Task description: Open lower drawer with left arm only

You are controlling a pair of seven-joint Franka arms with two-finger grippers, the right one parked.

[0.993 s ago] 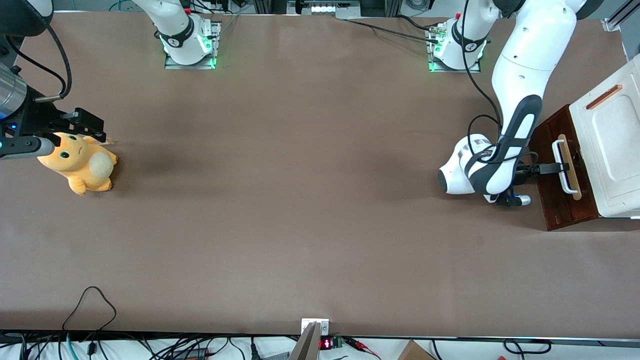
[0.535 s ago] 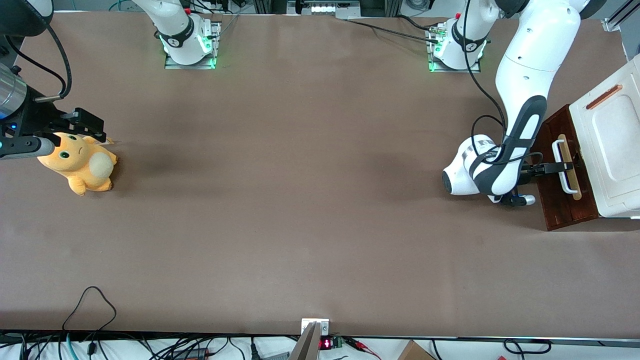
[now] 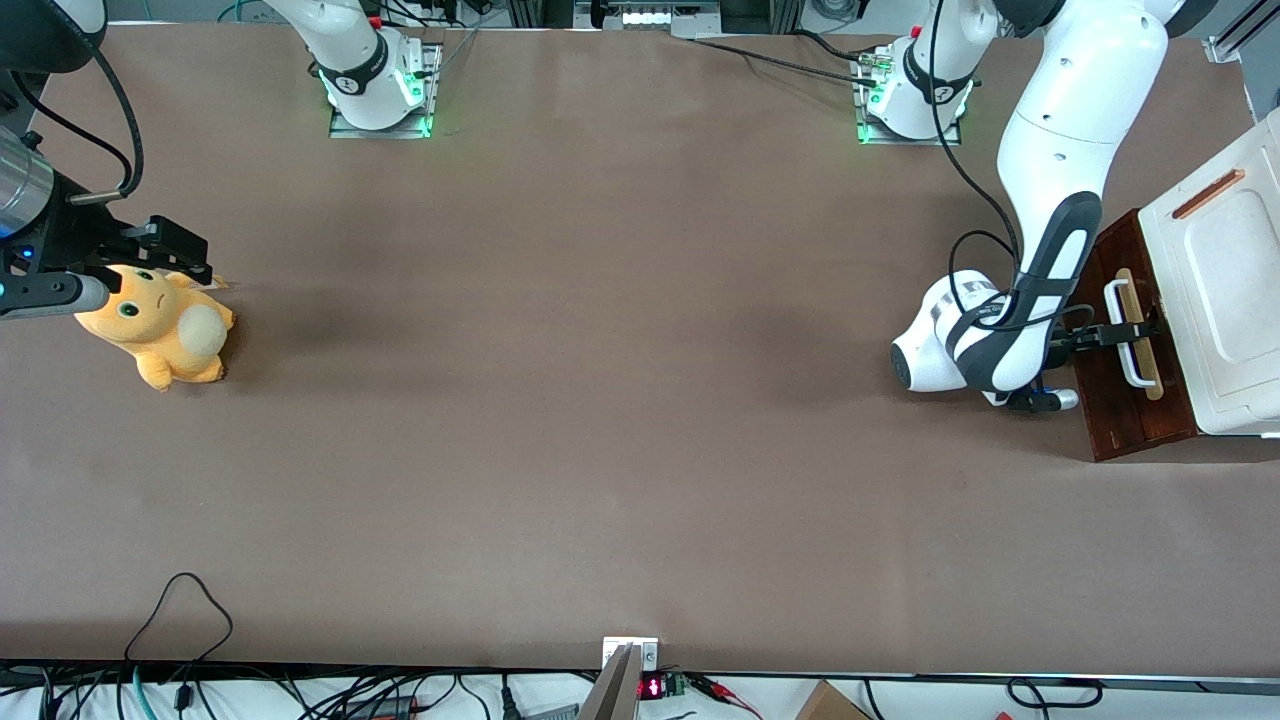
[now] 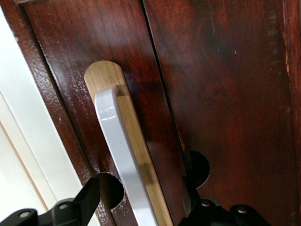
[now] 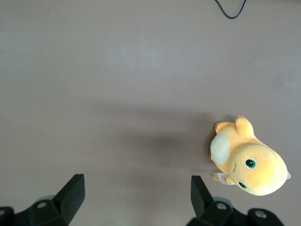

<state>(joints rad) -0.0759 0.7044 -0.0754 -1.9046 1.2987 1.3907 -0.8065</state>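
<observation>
Lower drawer (image 3: 1130, 400): dark red-brown wood, white bar handle (image 3: 1127, 334) on a pale strip, at the working arm's end of the tabletop. Left arm (image 3: 1050, 190) reaches down; its claw (image 3: 1128, 334) straddles the handle, fingers (image 4: 87, 200) spread.

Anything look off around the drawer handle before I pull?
Nothing stands out. The left arm's end effector straddles the white bar handle of the lower drawer, fingers open on either side; the handle looks straight and intact.

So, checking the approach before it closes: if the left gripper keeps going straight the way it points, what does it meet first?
Probably the white bar handle of the lower drawer: the left gripper is open, fingers either side of it, the pale wood strip next.
</observation>
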